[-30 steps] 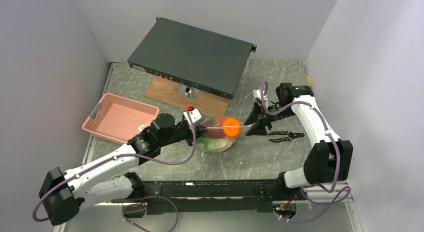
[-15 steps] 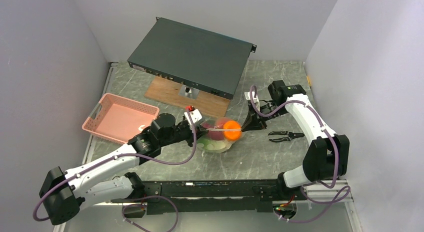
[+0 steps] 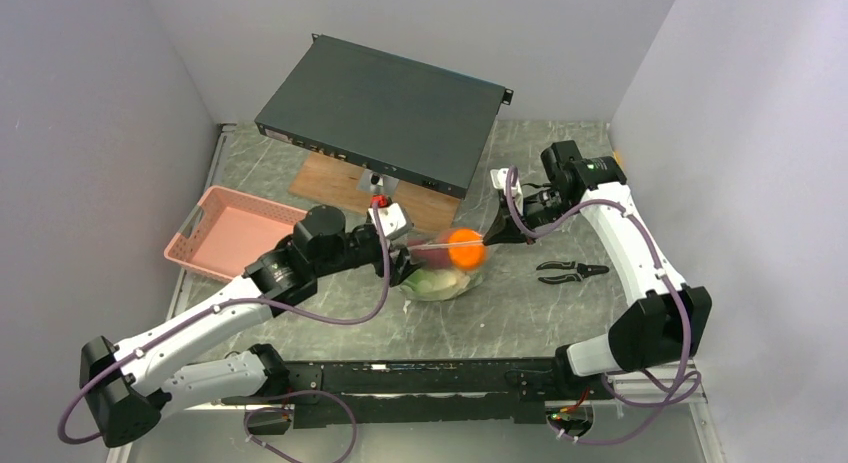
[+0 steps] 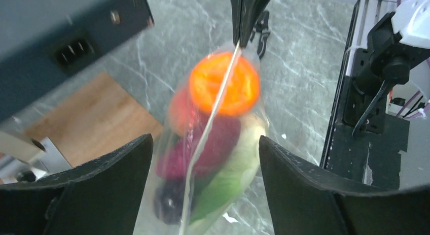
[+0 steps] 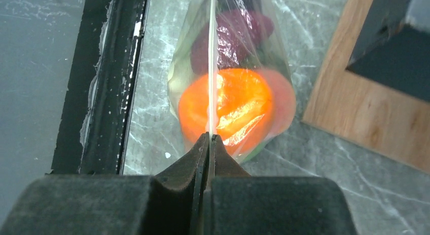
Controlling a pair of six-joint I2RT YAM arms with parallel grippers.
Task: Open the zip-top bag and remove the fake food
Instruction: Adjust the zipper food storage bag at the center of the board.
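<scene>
The zip-top bag [image 3: 472, 279] is near the middle of the desk [image 3: 540, 318], stretched left to right between the two arms with its zip strip uppermost. Whether its bulging bottom rests on the surface cannot be told. The right tool [image 5: 209, 139] is pressed together on the right end of the strip, clamping the plastic with no gap showing. The left tool [image 4: 204, 139] stands wide apart, one finger on either side of the bag's left end, and whether either finger touches the plastic is unclear. The fake food [image 3: 445, 281] is packed close inside. An orange ball [image 5: 225, 110] is highest, right by the right tool. A red-pink piece [image 5: 284, 100] and a dark purple-red piece [image 4: 215, 143] lie beside it, and a green piece [image 4: 230, 176] is lowest. Black pliers [image 3: 570, 270] lie on the desk right of the bag, apart from it. A pink basket [image 3: 240, 238] stands to the left. On the far side a dark flat case [image 3: 385, 108] is held up above a wooden board [image 3: 325, 178].
</scene>
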